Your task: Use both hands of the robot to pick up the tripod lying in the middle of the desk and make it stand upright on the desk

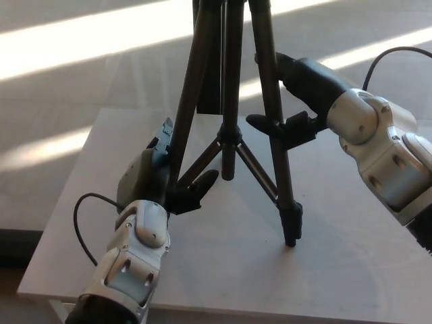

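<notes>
The black tripod stands upright on the pale desk, legs spread, its top cut off by the picture's upper edge. The right leg's foot rests on the desk, and the centre column hangs above it. My left hand sits low against the left leg and hides that foot. Its fingers are stretched apart with the leg running between them, not clamped. My right hand is beside the right leg at mid height, open, with one finger reaching behind the leg.
The desk's left edge and front edge lie close to my left forearm. Beyond the desk is sunlit floor. A black cable loops off my left wrist and another runs from my right arm.
</notes>
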Controlling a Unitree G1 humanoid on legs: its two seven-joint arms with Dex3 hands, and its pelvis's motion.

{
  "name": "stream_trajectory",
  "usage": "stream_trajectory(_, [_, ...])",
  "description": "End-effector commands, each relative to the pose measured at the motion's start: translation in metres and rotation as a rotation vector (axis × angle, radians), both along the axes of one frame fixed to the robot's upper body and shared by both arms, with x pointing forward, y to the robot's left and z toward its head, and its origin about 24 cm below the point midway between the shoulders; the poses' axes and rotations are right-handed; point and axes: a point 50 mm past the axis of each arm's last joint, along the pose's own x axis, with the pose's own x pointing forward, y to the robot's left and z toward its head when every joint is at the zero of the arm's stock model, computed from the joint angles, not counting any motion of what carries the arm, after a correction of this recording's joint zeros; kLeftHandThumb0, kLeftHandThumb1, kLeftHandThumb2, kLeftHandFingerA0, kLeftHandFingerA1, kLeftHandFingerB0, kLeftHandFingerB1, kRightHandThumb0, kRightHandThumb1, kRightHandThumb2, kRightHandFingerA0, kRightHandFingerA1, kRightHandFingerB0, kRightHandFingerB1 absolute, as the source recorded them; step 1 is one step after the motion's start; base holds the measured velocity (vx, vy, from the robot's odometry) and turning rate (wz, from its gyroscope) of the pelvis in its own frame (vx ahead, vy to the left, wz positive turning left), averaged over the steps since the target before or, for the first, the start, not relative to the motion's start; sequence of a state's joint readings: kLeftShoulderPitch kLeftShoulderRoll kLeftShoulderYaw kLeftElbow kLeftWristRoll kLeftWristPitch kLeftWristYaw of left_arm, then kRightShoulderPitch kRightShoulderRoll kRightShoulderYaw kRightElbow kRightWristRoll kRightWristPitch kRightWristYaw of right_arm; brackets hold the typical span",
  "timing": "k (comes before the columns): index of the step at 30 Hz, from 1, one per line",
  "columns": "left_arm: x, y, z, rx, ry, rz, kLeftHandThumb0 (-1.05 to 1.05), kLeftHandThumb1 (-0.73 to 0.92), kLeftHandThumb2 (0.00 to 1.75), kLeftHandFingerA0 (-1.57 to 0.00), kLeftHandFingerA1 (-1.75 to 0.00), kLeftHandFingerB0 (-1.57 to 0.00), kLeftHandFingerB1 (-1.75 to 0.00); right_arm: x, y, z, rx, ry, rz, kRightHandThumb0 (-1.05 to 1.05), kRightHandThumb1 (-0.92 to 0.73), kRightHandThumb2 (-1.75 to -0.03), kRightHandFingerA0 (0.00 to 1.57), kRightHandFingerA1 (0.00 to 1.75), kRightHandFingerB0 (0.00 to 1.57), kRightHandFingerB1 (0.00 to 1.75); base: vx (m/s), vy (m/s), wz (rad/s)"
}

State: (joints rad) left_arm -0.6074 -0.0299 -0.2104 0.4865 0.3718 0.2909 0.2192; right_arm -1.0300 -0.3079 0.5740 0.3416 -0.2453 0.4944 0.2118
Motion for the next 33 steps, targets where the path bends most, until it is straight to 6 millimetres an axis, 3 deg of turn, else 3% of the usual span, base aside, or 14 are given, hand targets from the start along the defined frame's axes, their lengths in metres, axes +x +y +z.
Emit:
stream_trajectory(1, [-0.009, 0.005, -0.031, -0.006, 0.309, -0.083, -0.95, 0.74, 0.63, 0.00, 0.00, 0.00, 0.00, -0.004, -0.012, -0.007, -0.008, 0.116, -0.098, -1.05, -0.62, -1.06, 0.00, 0.28, 0.00, 0.00, 0.00, 0.000, 0.00])
stream_trajectory(3, [-0.010, 0.012, -0.032, -0.002, 0.311, -0.087, -1.01, 0.75, 0.65, 0.00, 0.00, 0.00, 0.00, -0.009, -0.016, -0.006, 0.016, 0.174, -0.090, -1.05, -0.64, -1.05, 0.00, 0.25, 0.00, 0.00, 0.00, 0.000, 0.00])
stream_trajectory(4, [-0.010, 0.014, -0.032, 0.002, 0.310, -0.090, -1.04, 0.73, 0.66, 0.00, 0.00, 0.00, 0.00, -0.010, -0.018, -0.006, 0.016, 0.177, -0.088, -1.05, -0.78, -0.67, 0.00, 0.00, 0.00, 0.00, 0.00, 0.000, 0.00])
stream_trajectory(5, [-0.011, 0.018, -0.031, 0.009, 0.310, -0.094, -1.02, 0.76, 0.63, 0.00, 0.00, 0.00, 0.00, -0.012, -0.020, -0.008, 0.018, 0.183, -0.083, -1.05, -0.64, -1.04, 0.00, 0.26, 0.00, 0.00, 0.00, 0.000, 0.00])
stream_trajectory(10, [-0.015, 0.039, -0.023, -0.010, 0.305, -0.100, -1.01, 0.76, 0.63, 0.00, 0.00, 0.00, 0.00, -0.030, -0.033, -0.012, 0.109, 0.239, -0.020, -1.04, -0.59, -1.06, 0.00, 0.28, 0.00, 0.00, 0.00, 0.000, 0.00])
stream_trajectory(11, [-0.015, 0.041, -0.022, -0.012, 0.302, -0.101, -1.04, 0.72, 0.67, 0.00, 0.00, 0.00, 0.00, -0.033, -0.036, -0.013, 0.102, 0.241, -0.013, -1.05, -0.76, -0.67, 0.00, 0.00, 0.00, 0.00, 0.00, 0.000, 0.00])
stream_trajectory(12, [-0.017, 0.046, -0.020, -0.011, 0.300, -0.102, -1.01, 0.77, 0.64, 0.00, 0.00, 0.00, 0.00, -0.037, -0.039, -0.014, 0.104, 0.245, -0.001, -1.05, -0.61, -1.07, 0.00, 0.31, 0.00, 0.00, 0.00, 0.000, 0.00])
stream_trajectory(16, [-0.029, 0.070, -0.019, -0.049, 0.286, -0.095, -1.02, 0.75, 0.63, 0.00, 0.00, 0.00, 0.00, -0.061, -0.056, -0.021, 0.127, 0.268, 0.000, -1.04, -0.61, -1.07, 0.00, 0.28, 0.00, 0.00, 0.00, 0.000, 0.00])
stream_trajectory(17, [-0.032, 0.076, -0.018, -0.042, 0.285, -0.092, -1.05, 0.75, 0.64, 0.00, 0.00, 0.00, 0.00, -0.066, -0.060, -0.023, 0.137, 0.273, 0.002, -1.05, -0.75, -0.68, 0.00, 0.00, 0.00, 0.00, 0.00, 0.000, 0.00])
stream_trajectory(18, [-0.037, 0.084, -0.018, -0.036, 0.283, -0.085, -1.03, 0.76, 0.63, 0.00, 0.00, 0.00, 0.00, -0.077, -0.067, -0.027, 0.155, 0.286, 0.007, -1.05, -0.61, -1.07, 0.00, 0.32, 0.00, 0.00, 0.00, 0.000, 0.00])
stream_trajectory(21, [-0.044, 0.090, -0.019, -0.048, 0.285, -0.089, -1.03, 0.76, 0.62, 0.00, 0.00, 0.00, 0.00, -0.089, -0.075, -0.032, 0.196, 0.306, 0.013, -1.04, -0.58, -1.05, 0.00, 0.31, 0.00, 0.00, 0.00, 0.000, 0.00])
stream_trajectory(22, [-0.049, 0.095, -0.020, -0.069, 0.286, -0.086, -1.04, 0.72, 0.66, 0.00, 0.00, 0.00, 0.00, -0.097, -0.081, -0.036, 0.230, 0.319, 0.008, -1.05, -0.72, -0.66, 0.00, 0.00, 0.00, 0.00, 0.00, 0.000, 0.00])
stream_trajectory(30, [-0.106, 0.155, -0.014, -0.146, 0.196, -0.050, -0.87, 0.74, 0.71, 0.00, 0.00, 0.00, 0.00, -0.164, -0.166, -0.054, 0.246, 0.346, -0.163, -1.05, -0.69, -0.85, 0.00, 0.00, 0.00, 0.00, 0.00, 0.000, 0.00])
stream_trajectory(33, [-0.147, 0.199, -0.009, -0.148, 0.205, 0.019, -0.90, 0.72, 0.80, 0.00, 0.00, 0.00, 0.00, -0.204, -0.217, -0.046, 0.388, 0.325, -0.348, -0.98, -0.68, -0.77, 0.00, 0.00, 0.00, 0.00, 0.00, 0.000, 0.00])
